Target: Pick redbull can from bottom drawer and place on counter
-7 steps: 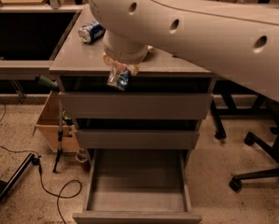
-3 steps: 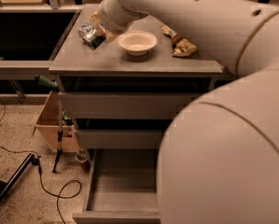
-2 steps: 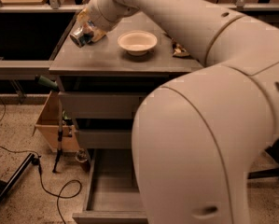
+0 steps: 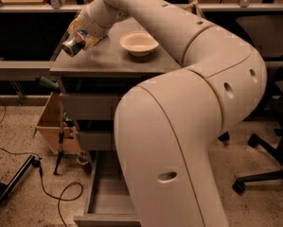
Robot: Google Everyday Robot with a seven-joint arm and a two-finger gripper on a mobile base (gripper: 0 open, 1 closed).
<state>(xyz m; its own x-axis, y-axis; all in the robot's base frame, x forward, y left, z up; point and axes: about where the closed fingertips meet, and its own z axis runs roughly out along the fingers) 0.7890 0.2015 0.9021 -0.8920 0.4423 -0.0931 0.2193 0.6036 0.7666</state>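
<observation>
Opening at the redbull can (image 4: 74,45) (tilted), gripper (image 4: 82,36) over left edge of the counter (image 4: 108,60)

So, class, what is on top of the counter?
White bowl on the counter; claw opens at the redbull can tilted at its left edge; the arm hides the right side.

A thick, smooth cream-white arm (image 4: 179,126) of fat rounded shell segments fills the centre and right of the frame, marked by dark seams at its joints and small oval recessed holes, and narrows to its yellowish, translucent-looking gripper (image 4: 80,38) at the upper left.
</observation>
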